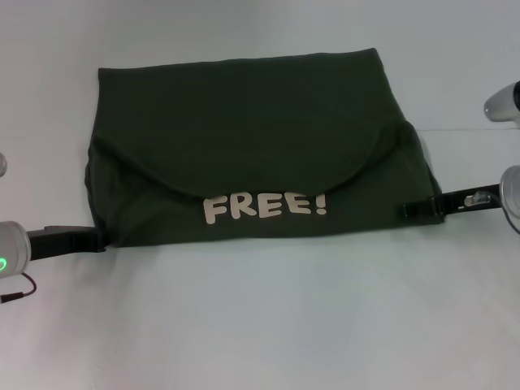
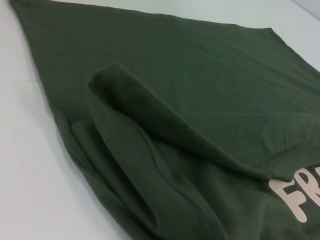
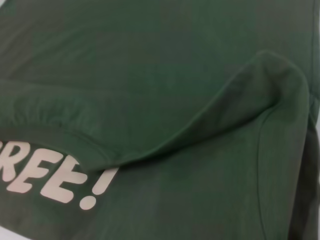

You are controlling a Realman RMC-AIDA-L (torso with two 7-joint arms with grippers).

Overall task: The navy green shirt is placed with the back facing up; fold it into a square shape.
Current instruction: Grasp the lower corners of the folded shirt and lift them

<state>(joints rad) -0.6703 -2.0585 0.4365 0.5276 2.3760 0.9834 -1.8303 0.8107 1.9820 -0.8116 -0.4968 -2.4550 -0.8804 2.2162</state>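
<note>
Shirt (image 1: 244, 154) in the head view lies on the white table (image 1: 260, 325) as a wide, compact block, one layer brought over so that a curved edge crosses its middle and the cream lettering "FREE!" (image 1: 266, 206) faces up along the near edge. Judged from this, only one fold across is made, and the outline is wider than deep and skewed, so further folding remains. The left gripper (image 1: 81, 240) sits at the near-left corner, its dark fingers reaching to the hem; the right gripper (image 1: 426, 207) sits at the near-right corner, fingers over the cloth edge. Whether either is closed on fabric cannot be told. Left wrist view: the shirt (image 2: 200, 85) fills the frame, with a raised, loose ridge of folded cloth and part of the lettering (image 2: 297, 197) beside it; own fingers not visible. Right wrist view: the shirt (image 3: 150, 65) again, a puckered ridge running toward one corner and the lettering (image 3: 55, 177) below it; own fingers not visible. Both ridges suggest layers not yet flattened. Containers: none appear in any view.
</note>
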